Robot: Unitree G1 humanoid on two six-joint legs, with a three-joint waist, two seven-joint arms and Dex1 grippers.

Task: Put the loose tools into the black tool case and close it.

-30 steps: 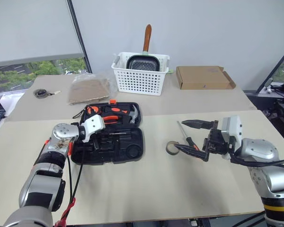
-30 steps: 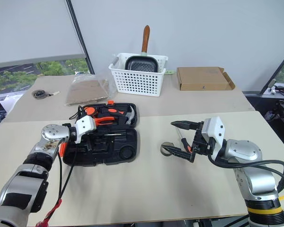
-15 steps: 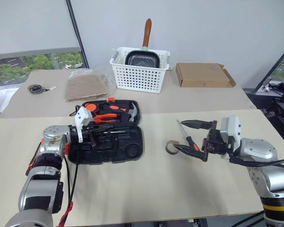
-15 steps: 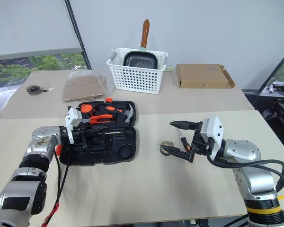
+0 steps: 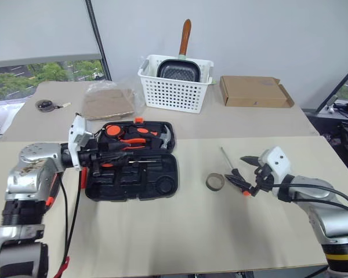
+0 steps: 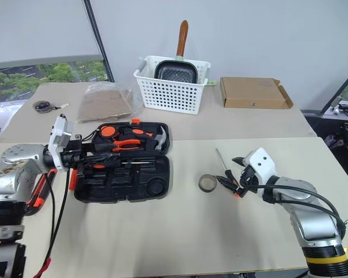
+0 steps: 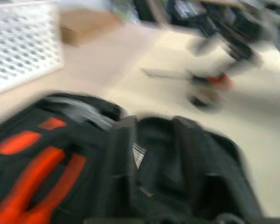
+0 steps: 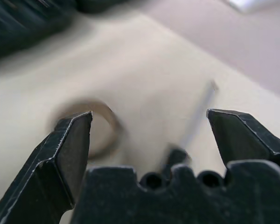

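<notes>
Right tool (image 5: 247, 174) spread wide over loose tools

On the right of the bench (image 5: 180, 231), a slim orange-and-black-handled screwdriver (image 5: 232, 169) lies beside a light grey-brown tape roll (image 5: 215, 181); stiff and slippery, probably best pinched mid-handle. Left, the open black plastic tool case (image 5: 133, 174); the left tool's (image 5: 100, 159) spread is narrow.

The tool case (image 5: 132, 161) is lying open on the near table (image 5: 180, 231), left of centre, with pliers (image 5: 126, 142) and a hammer (image 5: 162, 136) sitting in its far half. At three o'clock from the case a tape roll (image 5: 214, 182) is lying, and a screwdriver (image 5: 231, 166) is lying just beside the roll at two o'clock. At twelve o'clock from the case a basket (image 5: 175, 84) is standing with a pan (image 5: 177, 69) in it. A box (image 5: 255, 92) is sitting at three o'clock from the basket, a bag (image 5: 107, 103) at nine, a tape measure (image 5: 45, 105) farther left.
</notes>
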